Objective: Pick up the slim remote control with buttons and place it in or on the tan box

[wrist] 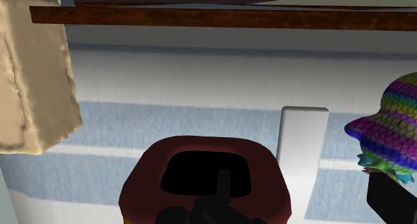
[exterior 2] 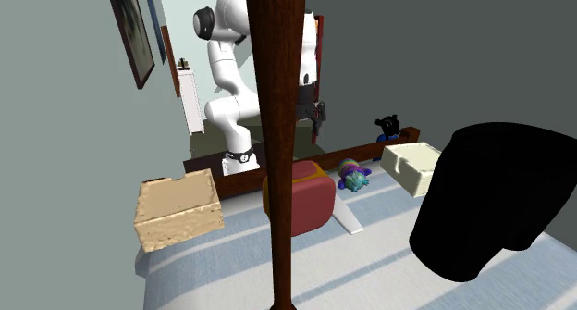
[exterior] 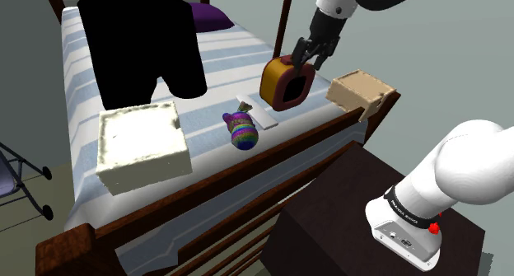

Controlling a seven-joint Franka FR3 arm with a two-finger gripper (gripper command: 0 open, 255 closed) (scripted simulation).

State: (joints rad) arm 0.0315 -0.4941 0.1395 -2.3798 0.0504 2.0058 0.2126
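Nearest the lens in the second exterior view, a dark wooden bedpost point(exterior 2: 277, 169) cuts down the middle of the scene. Behind it the white Franka arm point(exterior 2: 231, 86) reaches over a bed with a blue-and-white striped cover point(exterior: 231, 68).

The black gripper point(exterior: 306, 60) hangs directly above a red hollow container point(exterior: 286, 82) that stands on the cover, close to its upper rim. Whether the gripper is spread or pressed together cannot be told from these views, and it is not seen clasping anything.

The slim remote control point(exterior: 258, 111) is drawn as a plain white slab with no buttons to be made out. It lies flat on the cover just past the container, lower than the gripper and apart from it. A many-coloured soft toy point(exterior: 241, 130) sits just beyond the remote, farther again from the tool.

The tan box point(exterior: 356, 91) rests on the opposite side of the gripper, at the bed's corner near the wooden rail point(wrist: 220, 15). That puts the tool roughly between its pickup and its drop-off. A cream-white box point(exterior: 138, 147) lies well away, past the toy, and a large black area point(exterior: 148, 44) covers part of the bed beyond it.

By the look of things the job is barely begun. The remote is untouched, the tan box holds nothing that can be seen, and the approach, grasp, lift, carry and release all appear to remain. The container beneath the gripper looks like an obstacle on the way down.
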